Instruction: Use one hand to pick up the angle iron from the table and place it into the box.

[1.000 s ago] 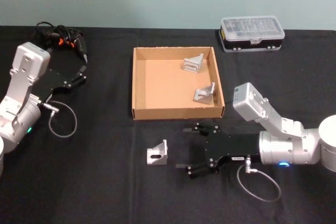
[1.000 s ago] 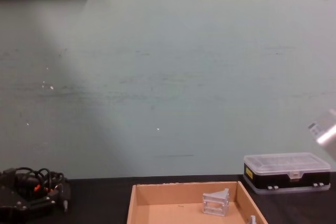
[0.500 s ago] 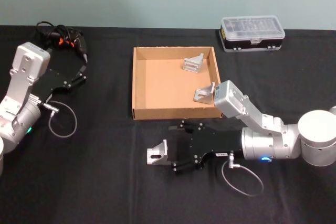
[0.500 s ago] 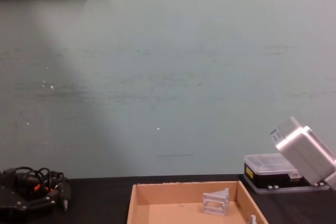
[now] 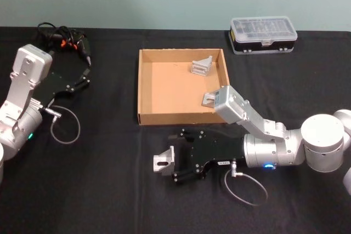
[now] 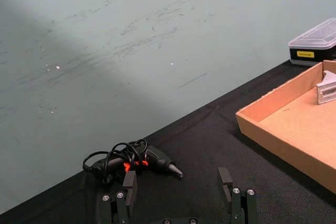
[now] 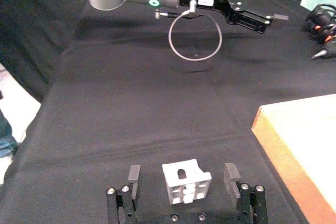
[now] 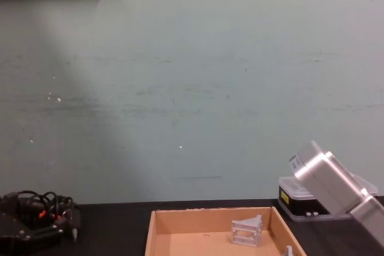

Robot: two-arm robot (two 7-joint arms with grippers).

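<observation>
One silver angle iron (image 5: 163, 161) lies on the black table (image 5: 98, 190), in front of the tan cardboard box (image 5: 143, 89). My right gripper (image 5: 176, 156) is open and low over the table, one finger on each side of this angle iron. The right wrist view shows the angle iron (image 7: 185, 182) standing between the spread fingers (image 7: 134, 174), apart from both. Two more angle irons (image 5: 202, 66) (image 5: 210, 99) lie inside the box. My left gripper (image 5: 84, 78) is parked at the table's left, open and holding nothing.
A black plastic case with a clear lid (image 5: 264, 35) stands at the back right. At the back left lies a drill with tangled cables (image 5: 64, 39). In the chest view the box (image 8: 157, 215) sits centre, with my right wrist block (image 8: 327, 178) to its right.
My right gripper has slid left across the table, from just right of the angle iron to having its open fingers around it. The left arm has not moved.
</observation>
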